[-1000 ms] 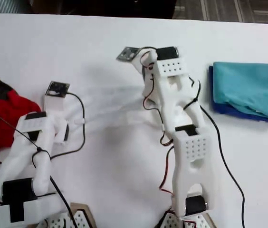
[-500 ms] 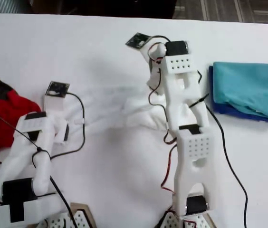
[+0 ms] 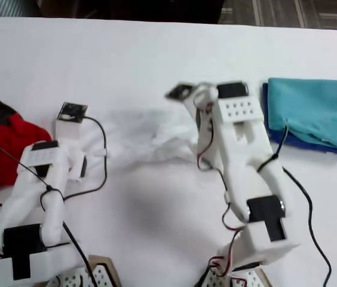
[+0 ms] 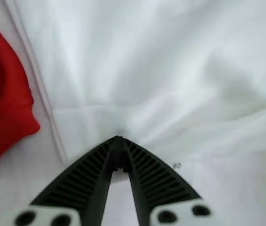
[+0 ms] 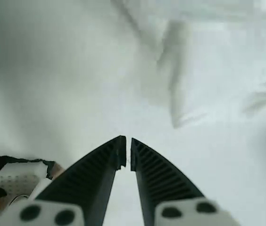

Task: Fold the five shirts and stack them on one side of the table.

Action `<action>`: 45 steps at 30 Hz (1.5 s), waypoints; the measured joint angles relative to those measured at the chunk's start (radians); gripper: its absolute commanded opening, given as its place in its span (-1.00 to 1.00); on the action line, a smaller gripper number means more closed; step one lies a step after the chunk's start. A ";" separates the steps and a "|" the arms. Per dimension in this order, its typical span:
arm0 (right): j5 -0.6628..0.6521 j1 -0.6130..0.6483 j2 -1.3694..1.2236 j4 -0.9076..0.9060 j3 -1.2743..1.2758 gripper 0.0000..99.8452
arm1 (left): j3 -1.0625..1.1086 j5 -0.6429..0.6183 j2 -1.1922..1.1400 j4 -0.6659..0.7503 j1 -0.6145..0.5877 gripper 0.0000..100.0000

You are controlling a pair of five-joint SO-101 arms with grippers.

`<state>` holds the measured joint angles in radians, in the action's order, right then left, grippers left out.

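A white shirt lies on the white table between the two arms, bunched toward the right arm. My left gripper is shut on the white shirt, and creases fan out from its tips. Next to it lies a red shirt, which sits crumpled at the table's left edge. My right gripper is shut, with only a thin slit between its tips, over the white shirt, which gathers up toward it. A folded teal shirt rests on a folded blue one at the right.
The right arm leans over the middle right of the table, its cable trailing beside the folded stack. The left arm stands near the front left. The table is bare white along its far side.
The right arm has swung toward the right and the near side. The white shirt, flat one second ago, has bunched up beside it. The left arm has stayed put.
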<state>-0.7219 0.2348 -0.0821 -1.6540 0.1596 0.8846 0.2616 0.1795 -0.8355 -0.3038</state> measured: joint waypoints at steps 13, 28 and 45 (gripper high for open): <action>-0.008 -0.135 -0.044 0.404 0.178 -0.96 | 0.000 0.000 0.000 0.000 0.000 -0.95; -0.008 -0.249 -0.267 0.270 -0.279 -0.96 | 0.000 0.000 0.000 0.000 0.000 -0.95; 0.252 0.132 -0.359 0.236 -0.370 -0.96 | 0.000 0.000 0.000 0.000 0.000 -0.95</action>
<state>-0.4703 0.3667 -0.4411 -1.4177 -0.2102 0.8846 0.2616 0.1795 -0.8355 -0.3038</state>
